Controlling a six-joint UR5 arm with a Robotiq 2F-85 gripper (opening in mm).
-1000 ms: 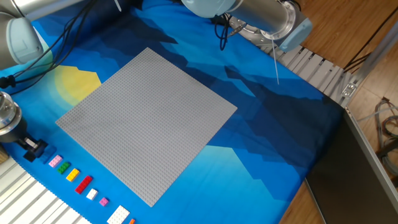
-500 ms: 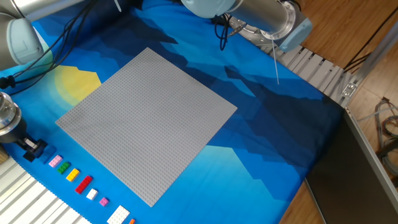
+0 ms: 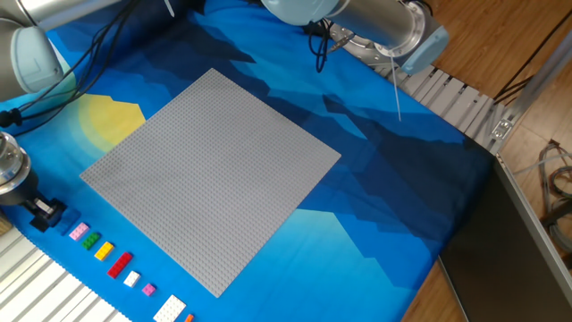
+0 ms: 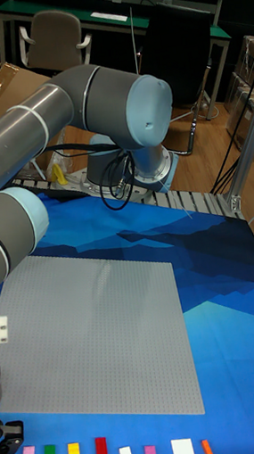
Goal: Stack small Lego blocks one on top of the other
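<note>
Gripper [image 3: 45, 213] sits low at the cloth's [image 3: 375, 179] edge, fingers down at a dark blue brick [image 3: 40, 224], beside the brick row [image 3: 112, 258].

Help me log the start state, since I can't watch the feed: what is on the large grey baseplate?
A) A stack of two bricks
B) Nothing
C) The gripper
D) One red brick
B: the grey baseplate is bare, the coloured bricks lie in a row off its edge, and the gripper is beside that row.
</note>
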